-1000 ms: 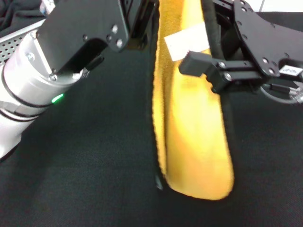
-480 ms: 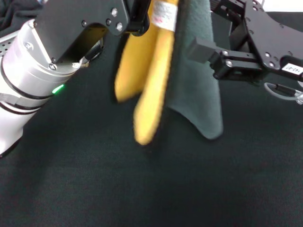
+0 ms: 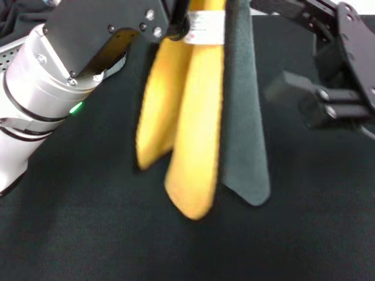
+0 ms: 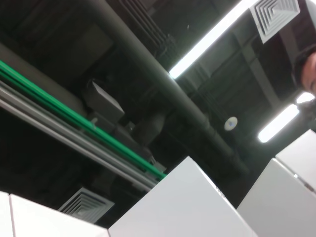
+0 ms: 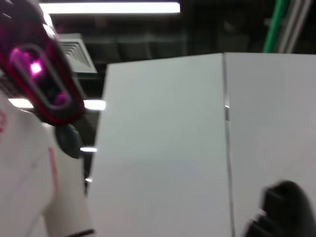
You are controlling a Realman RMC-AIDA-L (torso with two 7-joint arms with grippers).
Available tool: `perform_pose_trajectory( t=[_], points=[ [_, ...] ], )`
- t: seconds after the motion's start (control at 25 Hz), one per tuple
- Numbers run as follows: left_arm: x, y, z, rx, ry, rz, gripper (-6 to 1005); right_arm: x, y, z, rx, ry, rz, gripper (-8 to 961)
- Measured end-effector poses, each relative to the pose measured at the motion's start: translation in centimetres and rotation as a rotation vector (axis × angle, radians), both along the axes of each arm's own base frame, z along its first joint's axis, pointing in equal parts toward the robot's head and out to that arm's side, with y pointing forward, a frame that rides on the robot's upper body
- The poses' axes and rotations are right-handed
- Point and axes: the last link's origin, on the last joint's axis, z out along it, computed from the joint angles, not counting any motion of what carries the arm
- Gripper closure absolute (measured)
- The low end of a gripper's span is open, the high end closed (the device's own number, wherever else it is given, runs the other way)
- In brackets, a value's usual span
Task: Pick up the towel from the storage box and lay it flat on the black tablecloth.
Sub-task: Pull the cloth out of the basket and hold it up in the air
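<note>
Head view: the left end effector (image 3: 176,26) pinches the top edge of the towel (image 3: 190,123) beside its white label (image 3: 205,27), so the cloth hangs free below it in yellow folds with one dark flap, its lower end seemingly just above the tablecloth (image 3: 88,222). Held this high, the towel can drape open before being laid down. The right end effector (image 3: 304,99) stands apart from the towel, beside the dark flap; it is open wide. The box (image 3: 14,50) lies behind the left arm.

Left wrist view: ceiling pipes and lights, and white panels.

Right wrist view: white panels; no towel.
</note>
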Motion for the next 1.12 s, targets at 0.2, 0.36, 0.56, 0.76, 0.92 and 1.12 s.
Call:
perform_pose_trajectory(
  t=[0.2,0.36,0.56,0.76,0.92,1.12],
  points=[
    [0.0,0.4,-0.3,0.007,0.014,0.026,972,0.1,-0.4,0.2,-0.014,0.006,0.025,213],
    [0.5,0.3,-0.4,0.001,0.015,0.005,973,0.1,0.7,-0.9,-0.001,-0.042,-0.054,215],
    [1.1,0.1,-0.4,0.010,0.011,-0.028,973,-0.1,1.7,-2.0,0.012,-0.095,-0.113,218],
    [1.2,0.1,-0.3,0.023,0.012,-0.028,973,-0.1,1.9,-2.0,0.015,-0.092,-0.125,221],
    [1.1,0.1,-0.4,0.042,0.015,-0.025,973,-0.1,2.0,-1.9,0.018,-0.090,-0.130,223],
    [1.2,0.1,-0.3,0.044,0.015,-0.026,972,-0.4,2.3,-2.7,0.007,-0.122,-0.137,226]
  ],
)
